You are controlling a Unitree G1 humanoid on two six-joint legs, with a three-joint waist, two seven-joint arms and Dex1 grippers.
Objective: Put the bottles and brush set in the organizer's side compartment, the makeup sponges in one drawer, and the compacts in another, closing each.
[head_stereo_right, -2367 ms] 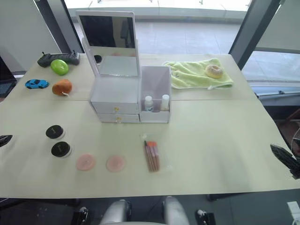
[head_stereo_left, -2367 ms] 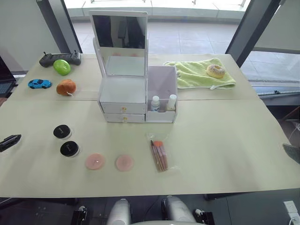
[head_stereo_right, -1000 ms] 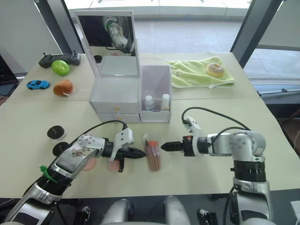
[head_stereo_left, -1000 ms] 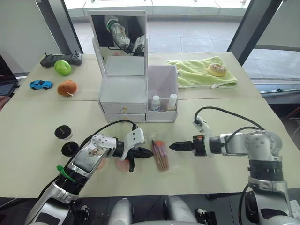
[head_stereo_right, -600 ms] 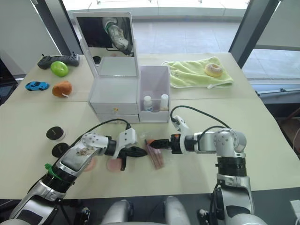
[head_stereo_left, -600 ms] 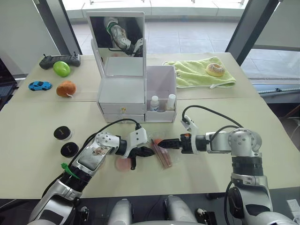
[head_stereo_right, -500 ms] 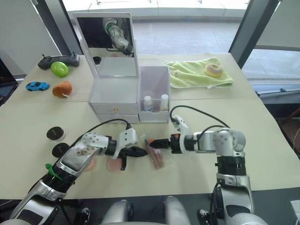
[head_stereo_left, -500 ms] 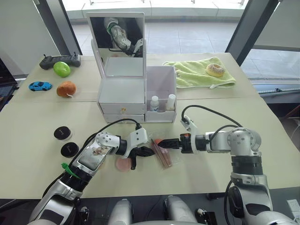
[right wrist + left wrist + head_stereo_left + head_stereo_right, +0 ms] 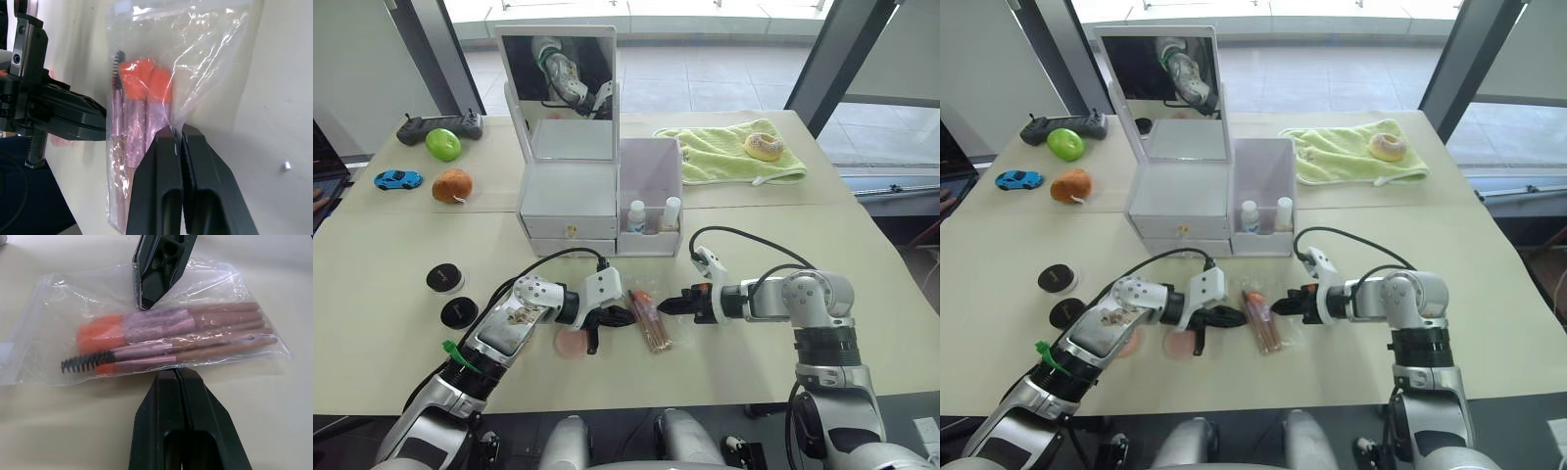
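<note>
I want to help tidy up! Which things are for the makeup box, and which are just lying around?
For the job: organizer, bottles, brush set, sponges, compacts.
Just lying about: towel, doughnut, toy car, green apple, orange ball, controller.

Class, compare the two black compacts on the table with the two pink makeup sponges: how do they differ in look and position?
The compacts are black, thicker discs with pale rims; the makeup sponges are pink and flat. The compacts lie in full view toward the table's left edge; the sponges lie nearer the middle, partly hidden under the left arm. Both are round, come in pairs and lie outside the organizer.
</note>
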